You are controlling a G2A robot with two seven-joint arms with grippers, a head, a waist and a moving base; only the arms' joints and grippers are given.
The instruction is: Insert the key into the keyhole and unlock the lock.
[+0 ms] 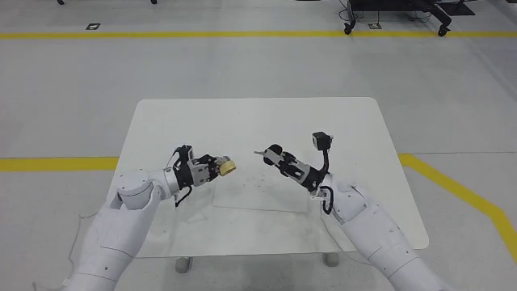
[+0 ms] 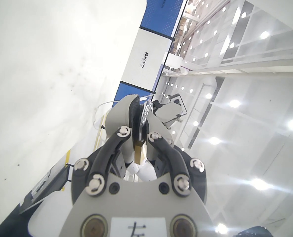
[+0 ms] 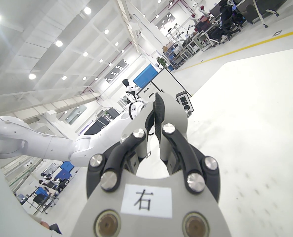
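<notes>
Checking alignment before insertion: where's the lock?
Top view: the lock sits in the left gripper over the middle of the table, a small gap from the key in the right gripper.

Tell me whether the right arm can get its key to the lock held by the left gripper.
Probably yes: the key and the lock hang apart above the table, with nothing between them.

One lock (image 1: 228,165), one key (image 1: 259,153), two claws (left claw (image 1: 216,166), right claw (image 1: 269,156)), all above one worktop (image 1: 266,117).
</notes>
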